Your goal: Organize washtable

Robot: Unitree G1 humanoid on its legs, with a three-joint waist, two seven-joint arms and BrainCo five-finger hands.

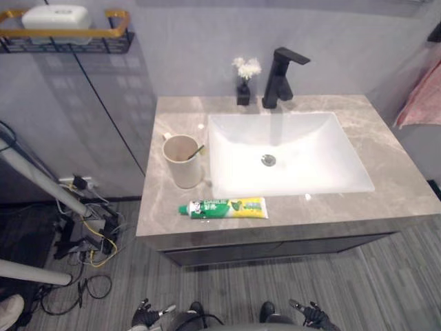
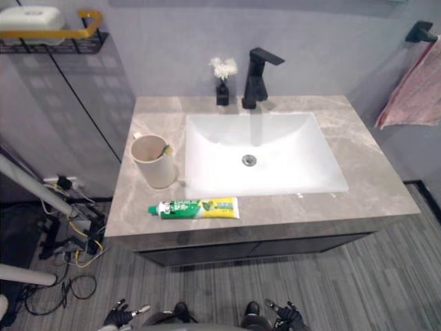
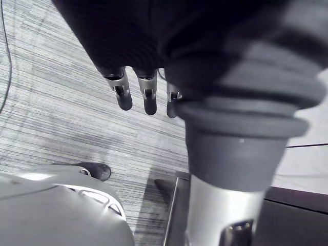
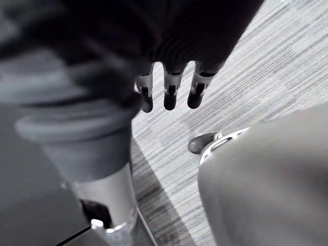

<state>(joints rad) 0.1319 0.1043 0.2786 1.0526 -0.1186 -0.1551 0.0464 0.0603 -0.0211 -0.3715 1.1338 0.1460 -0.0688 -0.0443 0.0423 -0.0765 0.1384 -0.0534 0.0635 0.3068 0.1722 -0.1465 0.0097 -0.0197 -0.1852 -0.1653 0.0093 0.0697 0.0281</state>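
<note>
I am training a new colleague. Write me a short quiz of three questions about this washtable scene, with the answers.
1. True or false: the toothpaste tube lies inside the sink.
2. What stands in the cup? A) toothbrush B) razor C) comb
3. Fill in: the vase of white flowers stands beside the black ____.
Key: 1 false, it lies on the counter, outside the sink; 2 A; 3 faucet.

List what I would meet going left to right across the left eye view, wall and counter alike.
Black wire wall shelf with a yellow rail → beige cup holding a toothbrush → small black vase of white flowers → black angular faucet → pink hanging towel.
</note>
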